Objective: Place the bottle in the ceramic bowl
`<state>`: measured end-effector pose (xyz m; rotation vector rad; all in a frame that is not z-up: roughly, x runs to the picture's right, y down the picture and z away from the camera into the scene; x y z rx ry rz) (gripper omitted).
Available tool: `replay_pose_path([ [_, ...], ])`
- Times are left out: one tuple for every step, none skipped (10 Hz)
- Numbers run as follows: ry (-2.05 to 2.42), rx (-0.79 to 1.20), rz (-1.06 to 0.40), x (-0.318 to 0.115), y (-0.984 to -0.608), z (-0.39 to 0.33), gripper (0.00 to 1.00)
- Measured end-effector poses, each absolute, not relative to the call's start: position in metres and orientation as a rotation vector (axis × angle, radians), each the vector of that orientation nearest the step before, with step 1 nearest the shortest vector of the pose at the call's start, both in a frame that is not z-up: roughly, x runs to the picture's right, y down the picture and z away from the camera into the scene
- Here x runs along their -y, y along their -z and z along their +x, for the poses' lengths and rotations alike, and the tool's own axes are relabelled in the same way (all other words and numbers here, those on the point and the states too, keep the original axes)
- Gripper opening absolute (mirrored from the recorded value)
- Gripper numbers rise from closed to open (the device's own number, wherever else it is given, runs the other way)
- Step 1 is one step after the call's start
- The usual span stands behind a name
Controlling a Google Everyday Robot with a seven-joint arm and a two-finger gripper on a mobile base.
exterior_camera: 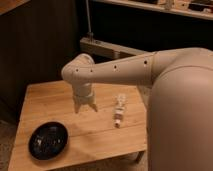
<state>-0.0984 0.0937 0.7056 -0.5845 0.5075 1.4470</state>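
The bottle [119, 109] lies on its side on the wooden table [55, 97], right of centre, its pale-tipped neck pointing toward the near edge. The ceramic bowl [48, 140], a shallow glossy black dish, sits empty at the table's front left corner. My gripper [85, 106] hangs point-down over the middle of the table, a short way left of the bottle and up and to the right of the bowl. Its fingers are spread apart and hold nothing.
My white arm [125, 72] reaches in from the right, and its bulky body [182, 115] covers the table's right end. A dark wall and a metal rail [107, 48] stand behind the table. The floor shows at the left.
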Motion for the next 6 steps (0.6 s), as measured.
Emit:
replay_pose_path([
  [-1.448, -0.499, -0.586, -0.089, -0.709, -0.095, 0.65],
  [-1.453, -0.488, -0.58, -0.078, -0.718, -0.083, 0.65],
  [-1.459, -0.48, -0.577, -0.07, -0.725, -0.074, 0.65],
  [-1.468, -0.46, -0.572, -0.06, -0.734, -0.06, 0.65],
  [-1.479, -0.438, -0.57, -0.053, -0.742, -0.046, 0.65],
  [-1.492, -0.413, -0.569, -0.047, -0.749, -0.031, 0.65],
])
